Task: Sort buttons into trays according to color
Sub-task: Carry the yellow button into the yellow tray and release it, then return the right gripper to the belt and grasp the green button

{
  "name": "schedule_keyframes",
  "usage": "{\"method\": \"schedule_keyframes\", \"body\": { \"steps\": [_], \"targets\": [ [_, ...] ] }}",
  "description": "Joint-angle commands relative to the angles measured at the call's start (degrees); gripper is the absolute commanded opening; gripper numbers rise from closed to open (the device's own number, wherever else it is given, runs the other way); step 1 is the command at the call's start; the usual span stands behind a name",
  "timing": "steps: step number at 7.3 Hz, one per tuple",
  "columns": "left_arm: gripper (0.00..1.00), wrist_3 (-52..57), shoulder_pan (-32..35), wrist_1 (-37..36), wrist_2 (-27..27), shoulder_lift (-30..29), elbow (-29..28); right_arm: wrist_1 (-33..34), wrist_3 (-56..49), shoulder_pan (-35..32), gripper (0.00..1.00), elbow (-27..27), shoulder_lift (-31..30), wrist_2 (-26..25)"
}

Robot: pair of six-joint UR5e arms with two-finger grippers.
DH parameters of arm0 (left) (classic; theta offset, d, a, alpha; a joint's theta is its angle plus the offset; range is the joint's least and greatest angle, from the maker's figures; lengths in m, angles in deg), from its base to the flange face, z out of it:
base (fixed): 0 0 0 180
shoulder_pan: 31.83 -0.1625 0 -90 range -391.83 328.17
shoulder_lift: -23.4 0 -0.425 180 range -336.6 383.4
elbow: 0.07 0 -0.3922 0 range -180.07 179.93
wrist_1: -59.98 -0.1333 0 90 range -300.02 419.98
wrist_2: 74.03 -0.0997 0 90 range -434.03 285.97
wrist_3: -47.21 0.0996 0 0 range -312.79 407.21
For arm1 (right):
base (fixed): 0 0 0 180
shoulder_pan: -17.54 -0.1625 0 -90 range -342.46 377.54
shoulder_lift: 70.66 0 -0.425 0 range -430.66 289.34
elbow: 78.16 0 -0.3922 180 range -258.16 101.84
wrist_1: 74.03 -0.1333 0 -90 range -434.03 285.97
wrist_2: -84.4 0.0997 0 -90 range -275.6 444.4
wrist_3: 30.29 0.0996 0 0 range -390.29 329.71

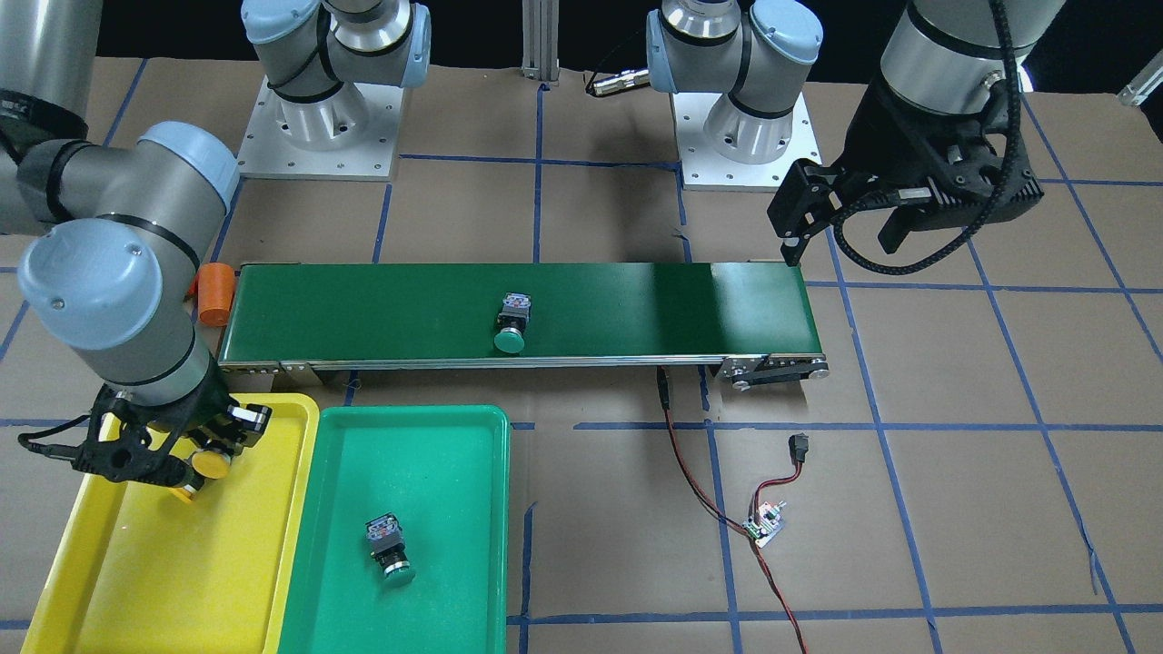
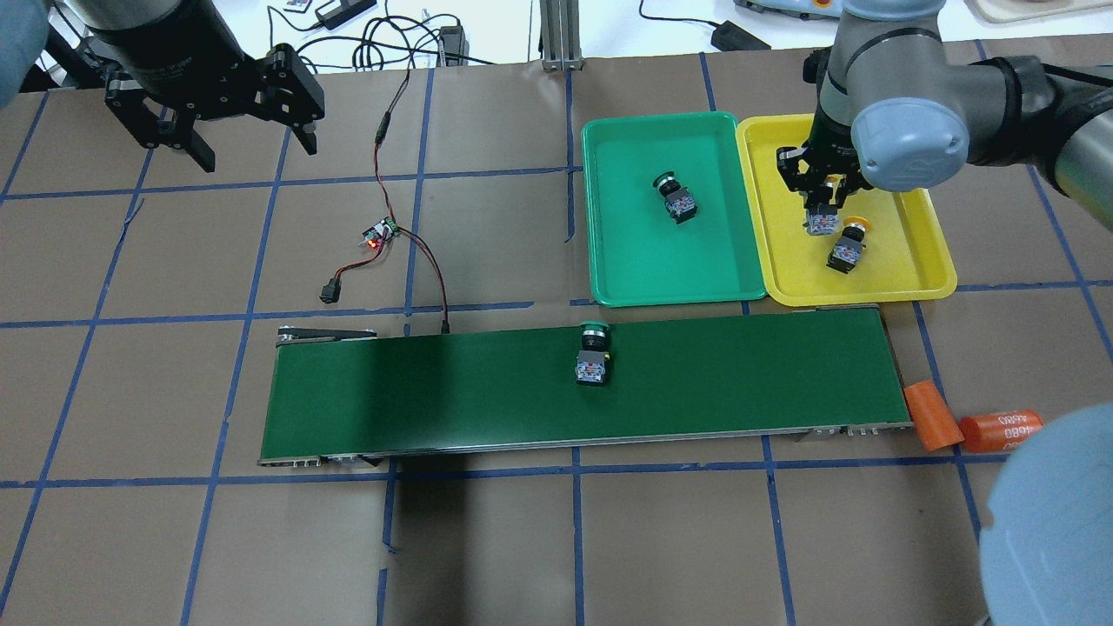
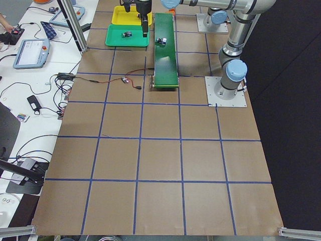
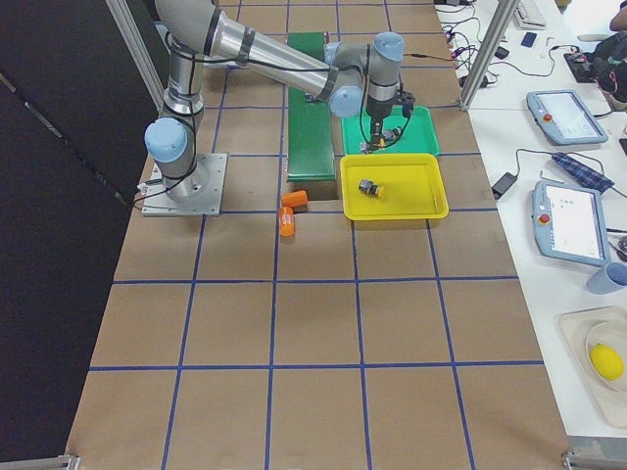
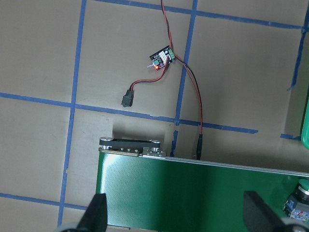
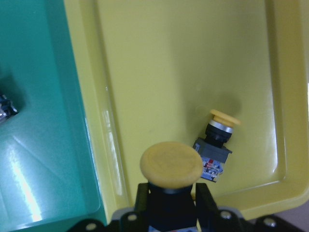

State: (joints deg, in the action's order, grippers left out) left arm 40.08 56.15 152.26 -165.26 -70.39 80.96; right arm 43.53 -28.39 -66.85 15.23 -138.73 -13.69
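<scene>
My right gripper [image 2: 820, 193] hangs over the yellow tray [image 2: 900, 261] and is shut on a yellow button [image 6: 171, 164], cap pointing sideways. A second yellow button [image 2: 847, 248] lies on its side on the tray floor [image 6: 159, 72] just beside it. In the green tray [image 2: 635, 252] lies one green button [image 2: 674, 196]. Another green button [image 2: 593, 355] rests mid-belt on the conveyor. My left gripper [image 2: 252, 139] is open and empty, raised over the bare table far from both trays; its fingers [image 5: 96, 212] are spread wide above the belt's end.
The long dark-green conveyor [image 2: 435, 391] runs across the table in front of the trays. Two orange cylinders [image 2: 926, 416] lie at its right end. A small circuit board [image 2: 380, 233] with red and black wires lies near the belt's left end.
</scene>
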Motion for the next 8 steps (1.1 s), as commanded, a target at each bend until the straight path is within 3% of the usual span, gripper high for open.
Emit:
{"method": "schedule_keyframes", "body": {
  "steps": [1,2,5,8],
  "targets": [
    [1.0,0.0,0.0,0.0,0.0,0.0,0.0,0.7,-0.1,0.5,1.0,0.1,-0.3,0.6],
    [1.0,-0.1,0.0,0.0,0.0,0.0,0.1,-0.5,0.0,0.2,1.0,0.7,-2.6,0.6],
    [1.0,0.0,0.0,0.0,0.0,0.1,0.3,-19.4,9.5,-7.1,1.0,1.2,-14.2,1.4],
    [1.0,-0.1,0.0,-0.1,0.0,0.0,0.1,-19.2,17.8,-13.2,1.0,5.1,-13.8,2.1]
  ]
}}
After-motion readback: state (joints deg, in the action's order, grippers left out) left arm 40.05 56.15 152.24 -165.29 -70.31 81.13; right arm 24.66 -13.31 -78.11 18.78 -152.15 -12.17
